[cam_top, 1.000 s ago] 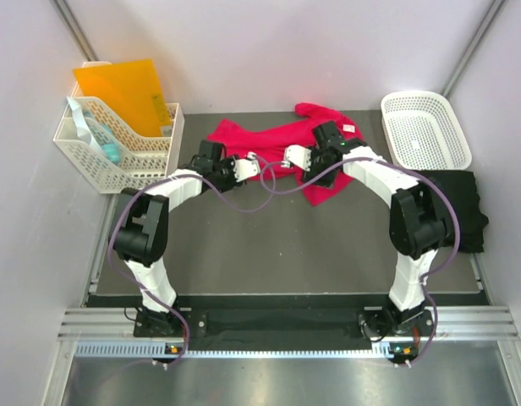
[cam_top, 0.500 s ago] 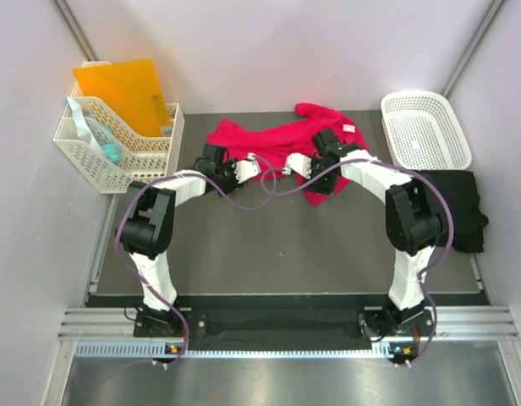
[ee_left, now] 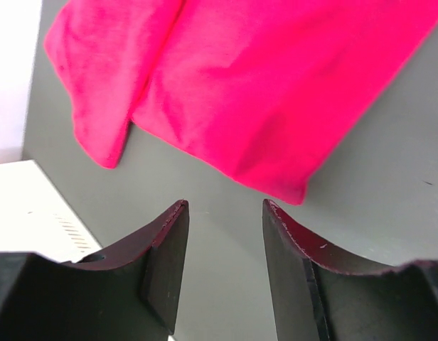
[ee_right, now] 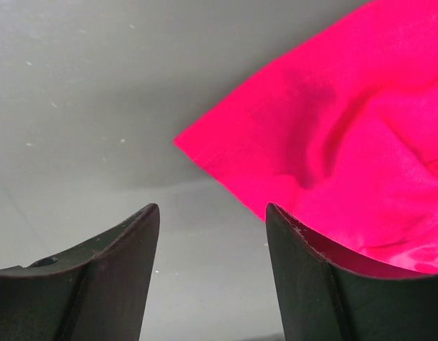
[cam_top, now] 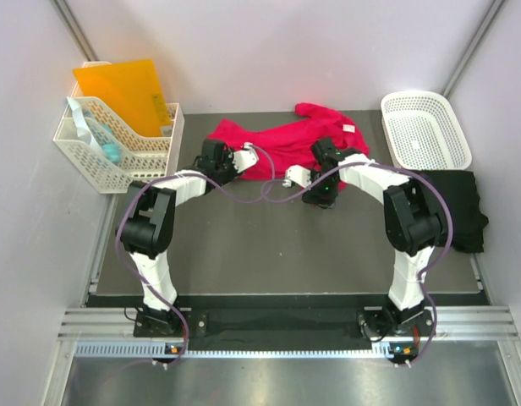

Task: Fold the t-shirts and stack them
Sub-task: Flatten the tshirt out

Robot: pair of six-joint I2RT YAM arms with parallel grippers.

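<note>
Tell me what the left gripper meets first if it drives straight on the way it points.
Probably the near edge of the red t-shirt, just past a strip of bare table. The left gripper is open and empty; its height above the table is unclear.

On the table (cam_top: 269, 245), at the far middle: first t-shirt (cam_top: 282, 144). Along its near edge: left gripper (cam_top: 246, 158) toward the left, right gripper (cam_top: 292, 178) toward the right, facing each other. In the far right corner: basket (cam_top: 423, 131). Just before that, at the right edge: second t-shirt (cam_top: 459, 207). Beside the far left corner: rack (cam_top: 117, 161), with a folder (cam_top: 121, 93) standing in it.
</note>
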